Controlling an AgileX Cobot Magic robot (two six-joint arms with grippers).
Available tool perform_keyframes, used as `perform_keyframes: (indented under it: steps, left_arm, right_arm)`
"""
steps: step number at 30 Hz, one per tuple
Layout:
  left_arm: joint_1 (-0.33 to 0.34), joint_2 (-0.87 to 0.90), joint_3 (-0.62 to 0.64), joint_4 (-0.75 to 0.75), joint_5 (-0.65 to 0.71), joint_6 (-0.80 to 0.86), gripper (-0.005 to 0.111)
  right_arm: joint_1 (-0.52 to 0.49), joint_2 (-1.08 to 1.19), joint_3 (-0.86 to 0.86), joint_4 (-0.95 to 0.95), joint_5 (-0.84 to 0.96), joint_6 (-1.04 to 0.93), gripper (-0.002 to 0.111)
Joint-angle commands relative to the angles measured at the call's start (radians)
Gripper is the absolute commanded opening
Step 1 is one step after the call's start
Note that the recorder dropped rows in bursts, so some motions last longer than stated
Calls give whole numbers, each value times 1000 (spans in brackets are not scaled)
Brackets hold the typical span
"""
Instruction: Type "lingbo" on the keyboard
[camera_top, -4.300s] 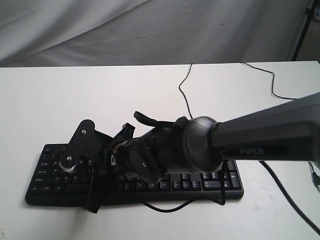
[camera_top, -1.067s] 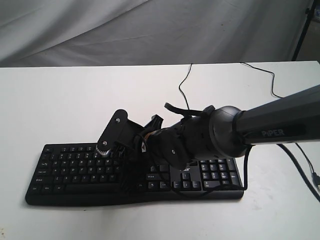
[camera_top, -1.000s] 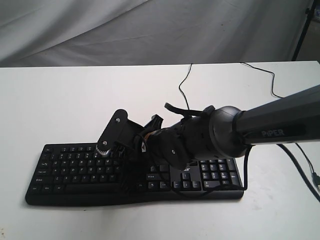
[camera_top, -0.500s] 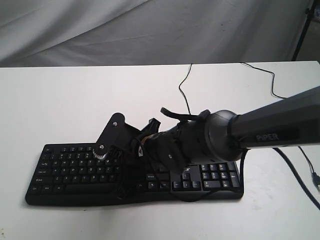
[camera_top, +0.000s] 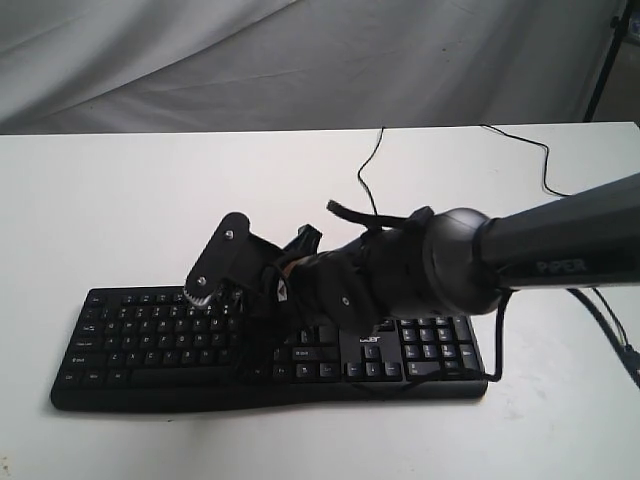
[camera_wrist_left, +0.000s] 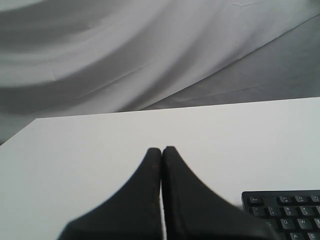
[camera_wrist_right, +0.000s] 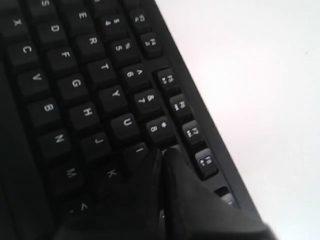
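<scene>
On the white counter (camera_top: 100, 220): one full-size black keyboard (camera_top: 150, 345), lying flat toward the near side. One thin cable (camera_top: 368, 180) runs back from it, and a second cable (camera_top: 545, 160) lies off right. Two hands. Right hand (camera_wrist_right: 162, 152): fingers closed together, holding nothing, tips down just beside the I key (camera_wrist_right: 140, 149); contact unclear. Left hand (camera_wrist_left: 161, 150): fingers pressed together, empty, over bare counter near the keyboard's corner.

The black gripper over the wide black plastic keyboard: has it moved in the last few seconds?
Yes. The right gripper has shifted rightward along the keyboard, from its middle letter keys toward the I key.
</scene>
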Motion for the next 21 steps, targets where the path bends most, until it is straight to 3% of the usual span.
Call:
perform_keyframes:
  steps: [1, 10, 21]
  left_arm:
    - [-4, 3, 5, -1, -4, -3, 1]
    - [-4, 3, 5, -1, -4, -3, 1]
    - [-4, 3, 5, -1, -4, -3, 1]
  right_arm:
    - [6, -70, 2, -8, -1, 3, 0]
    - [6, -158, 33, -16, 56, 3, 0]
    - [6, -601, 387, 59, -10, 71, 0]
